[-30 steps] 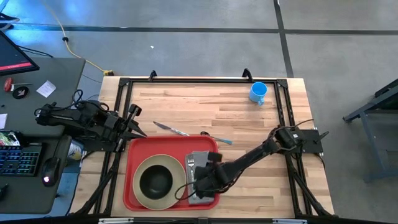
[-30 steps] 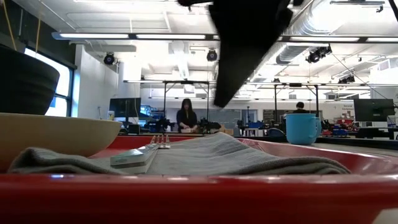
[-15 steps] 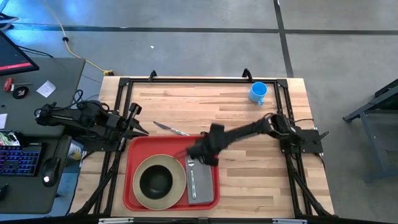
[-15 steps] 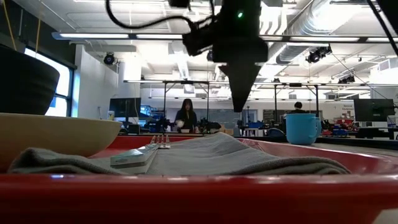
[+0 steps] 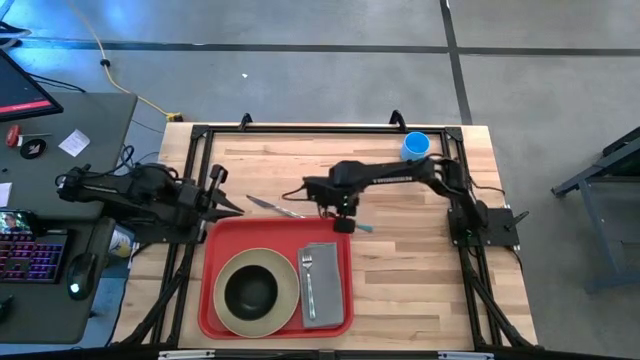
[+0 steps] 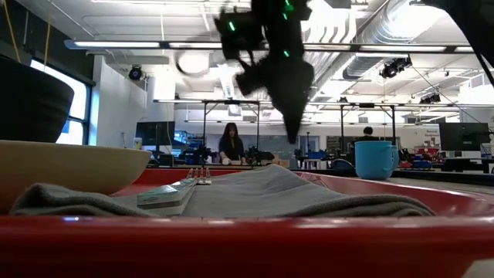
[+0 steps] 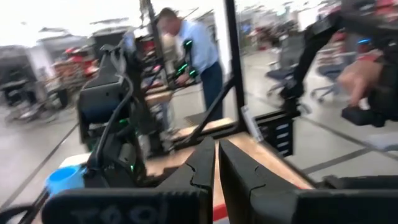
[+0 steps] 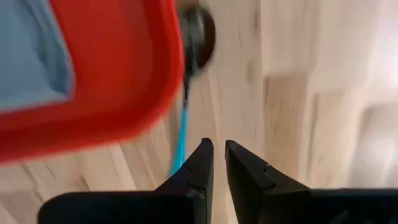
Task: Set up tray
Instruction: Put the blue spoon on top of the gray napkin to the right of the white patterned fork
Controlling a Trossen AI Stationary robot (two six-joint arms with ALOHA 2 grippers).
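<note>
Tray (image 5: 212, 260) lies long axis left-to-right (both arms' jaws nearly closed, empty).

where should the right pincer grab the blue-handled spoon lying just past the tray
Take the spoon by its slim blue handle, coming straight down from above. It lies flat on the wood beside the red tray, bowl end close to the rim, so the handle's free end leaves more room. The right pincer, fingers nearly together, hovers over it.

The tray (image 5: 210, 300) lies at the table's (image 5: 420, 290) front edge, left of centre, holding a plate (image 5: 285, 290) with a bowl (image 5: 250, 290) on it and a napkin (image 5: 325, 300) bearing a fork (image 5: 309, 285) to the right. A knife (image 5: 272, 207) and spoon (image 5: 350, 224) lie just behind it; a mug (image 5: 415, 147) stands near the back right corner.
</note>
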